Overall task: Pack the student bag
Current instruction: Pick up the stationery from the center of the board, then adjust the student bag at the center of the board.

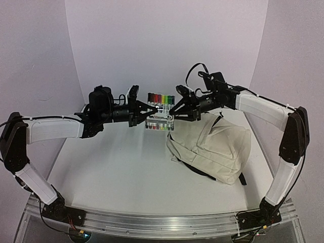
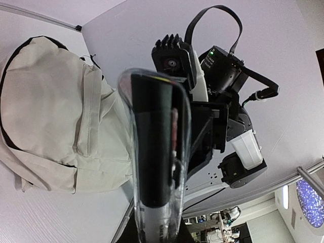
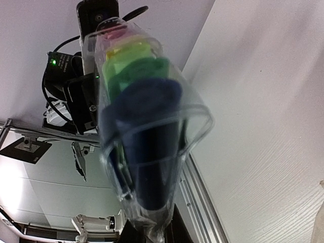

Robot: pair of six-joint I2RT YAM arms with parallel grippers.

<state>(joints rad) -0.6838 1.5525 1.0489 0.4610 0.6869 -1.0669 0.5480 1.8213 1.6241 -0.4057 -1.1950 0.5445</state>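
A clear plastic pack of coloured markers (image 1: 160, 112) hangs in the air over the back of the table, held by my left gripper as the right one lets go. My left gripper (image 1: 150, 112) is shut on its left end, and the pack (image 2: 154, 152) runs up from between my left gripper's (image 2: 157, 230) jaws. My right gripper (image 1: 173, 110) is letting go of the right end; there the pack (image 3: 144, 126) looks blurred, its plastic tail still between the right gripper's (image 3: 154, 233) jaws. The student bag (image 1: 215, 147), a cream fabric backpack with black straps, lies on the table to the right, below the right arm. It also fills the left of the left wrist view (image 2: 50, 116).
The white table (image 1: 116, 167) has an aluminium rail (image 1: 162, 223) along its near edge, where both arm bases are bolted. Pale walls close in the back and sides. The right arm's wrist (image 2: 217, 76) faces the left wrist camera at close range.
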